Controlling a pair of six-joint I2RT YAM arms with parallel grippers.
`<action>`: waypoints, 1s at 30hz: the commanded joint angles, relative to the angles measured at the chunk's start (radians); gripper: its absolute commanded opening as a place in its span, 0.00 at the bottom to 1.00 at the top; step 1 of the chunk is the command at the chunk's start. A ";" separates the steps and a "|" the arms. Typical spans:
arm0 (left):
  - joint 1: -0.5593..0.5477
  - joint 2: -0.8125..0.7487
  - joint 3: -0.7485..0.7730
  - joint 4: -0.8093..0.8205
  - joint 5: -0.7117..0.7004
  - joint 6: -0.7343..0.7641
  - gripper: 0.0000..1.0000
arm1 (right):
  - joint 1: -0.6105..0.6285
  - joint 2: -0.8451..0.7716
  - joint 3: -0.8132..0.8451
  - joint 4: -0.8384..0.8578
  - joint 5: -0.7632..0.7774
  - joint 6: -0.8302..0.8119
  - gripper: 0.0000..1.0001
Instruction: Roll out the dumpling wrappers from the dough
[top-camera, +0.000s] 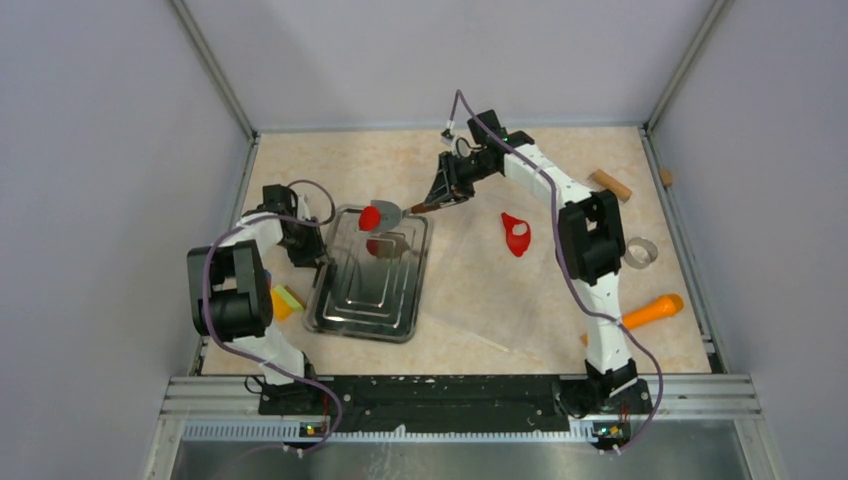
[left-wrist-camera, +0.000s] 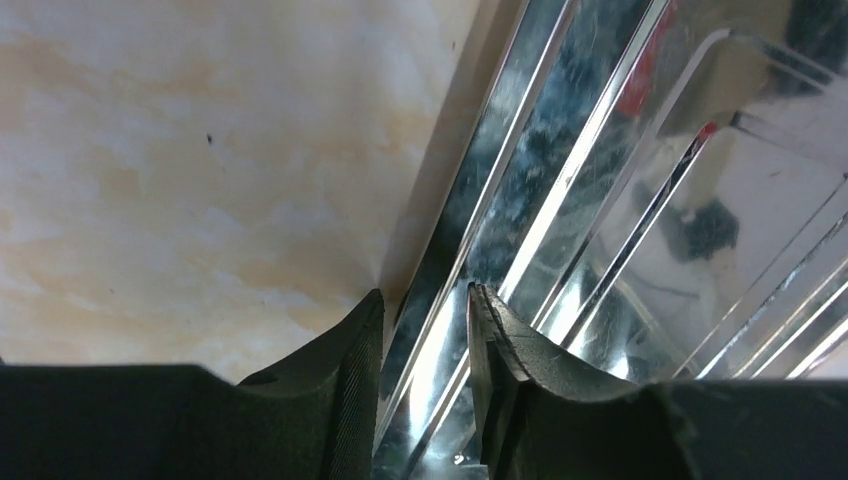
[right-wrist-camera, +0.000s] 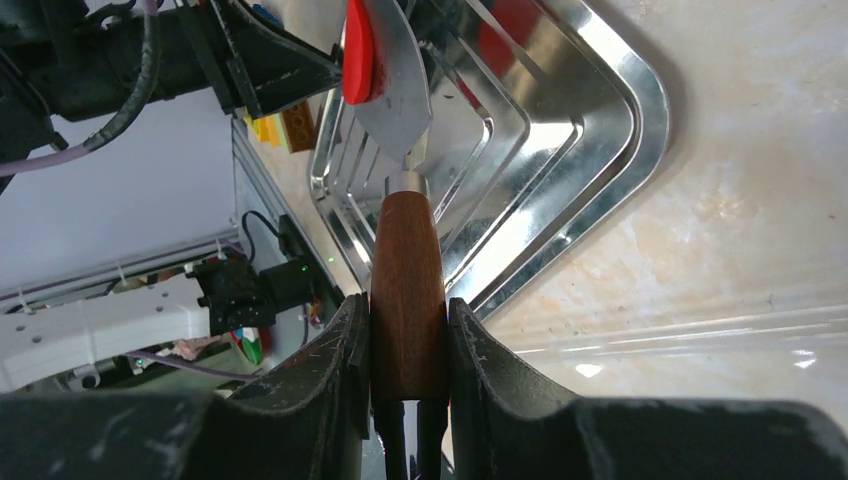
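A round red dumpling wrapper (top-camera: 369, 217) lies on the metal blade of a spatula (top-camera: 390, 212) held over the far end of a steel tray (top-camera: 345, 322). My right gripper (top-camera: 441, 198) is shut on the spatula's wooden handle (right-wrist-camera: 407, 290); the wrapper (right-wrist-camera: 357, 50) shows edge-on against the blade (right-wrist-camera: 398, 95). A red patch (top-camera: 379, 247) in the tray below may be a reflection. My left gripper (top-camera: 316, 256) has its fingers on either side of the tray's left rim (left-wrist-camera: 455, 270). The irregular red dough (top-camera: 516, 234) with a hole lies right of the tray.
A clear plastic sheet (top-camera: 470, 290) lies under the dough. A wooden rolling pin (top-camera: 611, 185) lies at the far right, a metal ring cutter (top-camera: 640, 253) and an orange carrot (top-camera: 652, 311) lie behind the right arm. A yellow block (top-camera: 287, 299) sits left of the tray.
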 joint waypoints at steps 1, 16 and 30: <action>0.021 -0.063 -0.070 0.017 0.058 -0.042 0.39 | 0.040 0.028 0.074 0.043 0.012 0.078 0.00; 0.031 -0.185 -0.206 0.037 0.145 -0.092 0.38 | 0.103 0.140 0.122 0.106 -0.022 0.186 0.00; 0.033 -0.197 -0.153 0.084 0.184 -0.131 0.39 | 0.118 0.110 0.098 -0.099 0.192 0.070 0.00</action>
